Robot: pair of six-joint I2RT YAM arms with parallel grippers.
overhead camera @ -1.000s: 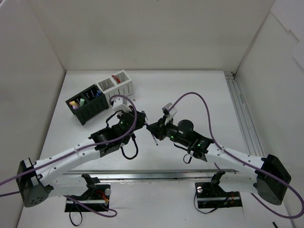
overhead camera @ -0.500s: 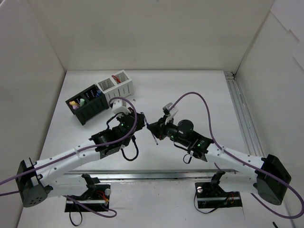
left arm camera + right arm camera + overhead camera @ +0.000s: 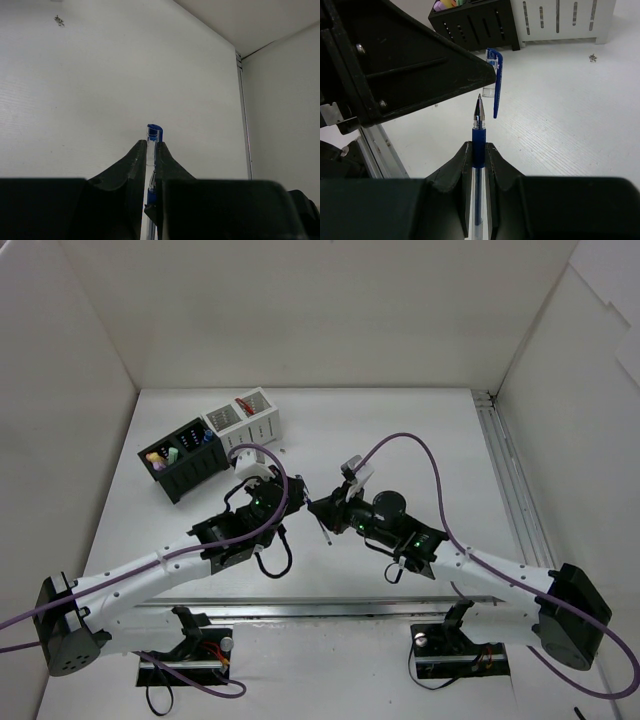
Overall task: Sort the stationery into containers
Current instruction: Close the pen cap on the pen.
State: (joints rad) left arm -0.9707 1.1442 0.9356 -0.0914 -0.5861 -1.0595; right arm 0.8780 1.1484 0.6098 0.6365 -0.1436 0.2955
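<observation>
**benchrat:** how far along is the sorting here?

**yam_fan:** Pretty far, I'd say. The black organiser (image 3: 190, 472) has highlighters (image 3: 168, 453) standing in it. The white organiser (image 3: 258, 426) right beside it has something red poking out of a compartment, can't tell what exactly. From above I see no loose stationery lying on the bench (image 3: 420, 440), just a tiny speck of debris (image 3: 592, 57) near the white one.

**benchrat:** so what's going on in the middle?

**yam_fan:** One clear-blue pen (image 3: 479, 125), up in the air between the two arms and well apart from both organisers. The right hand (image 3: 479, 146) is pinching its barrel with the bare tip pointing out. The left hand (image 3: 151, 145) is pinched on the cap (image 3: 498, 82), blue clip and all. In the right wrist view the tip sits just beside the cap's open end. It's close but not in, and a bit off to one side.

**benchrat:** cap it, then drop it in?

**yam_fan:** That's my guess: line up, push the cap on, carry it to a compartment. Which compartment, I can't say. It looks like the last item, though anything hidden under the arms wouldn't show.
</observation>
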